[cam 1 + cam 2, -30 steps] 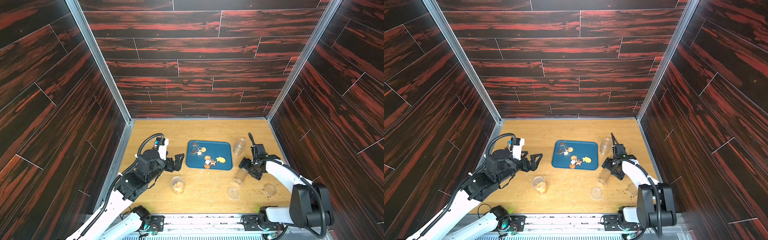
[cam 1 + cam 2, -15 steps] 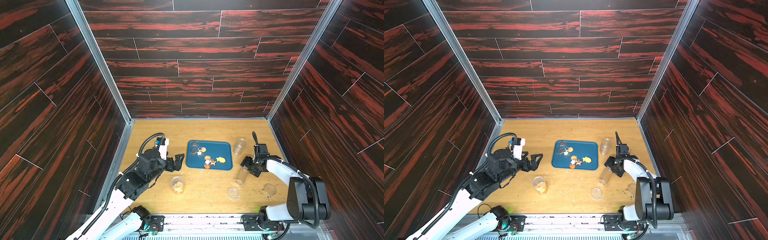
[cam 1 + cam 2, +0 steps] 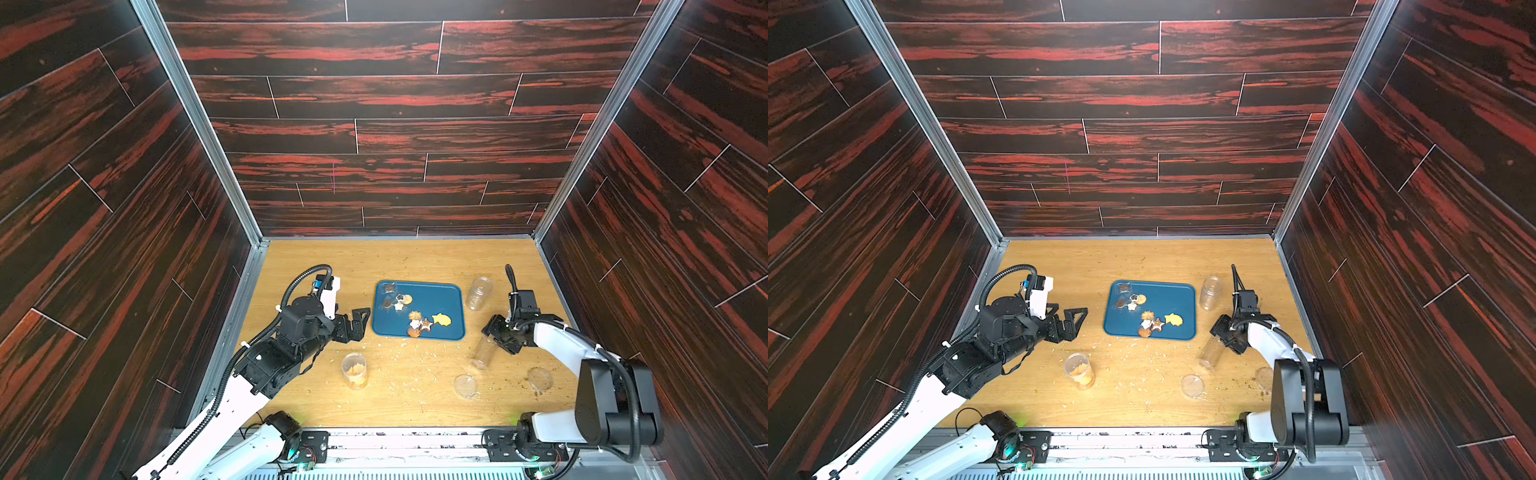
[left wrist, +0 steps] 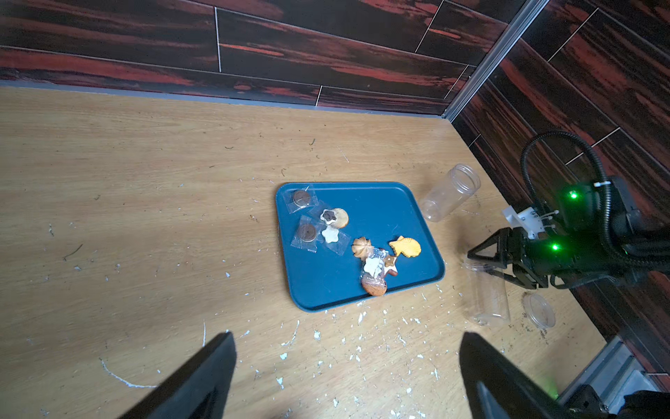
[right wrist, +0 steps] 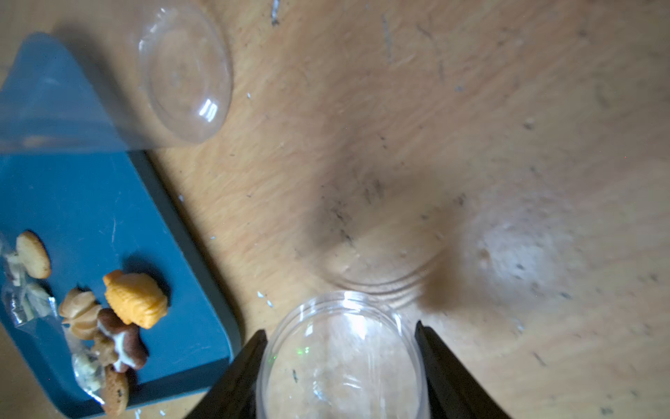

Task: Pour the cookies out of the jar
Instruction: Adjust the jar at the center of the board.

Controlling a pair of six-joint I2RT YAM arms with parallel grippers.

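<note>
Right pincer (image 5: 340, 328) clamps the clear jar (image 5: 340, 366) near its mouth, just beside the tray (image 5: 108, 203), which I judge gives tipping control. Left pincer (image 4: 348, 337) stands wide apart, clear of the tray. Cookies (image 4: 405, 247) lie on the tray.

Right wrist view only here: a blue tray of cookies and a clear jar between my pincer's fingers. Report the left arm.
Observer: The left pincer hangs open and empty beside the blue rectangular tray, across it from yours.
Operator: Find me a jar with cookies left inside.
Observer: An upright clear plastic jar with golden-yellow cookies at its bottom stands on the wooden table, nearer the left pincer than yours.
Operator: Check the jar I hold.
Observer: The tall clear plastic jar in the right pincer appears to rest its base on the table.
</note>
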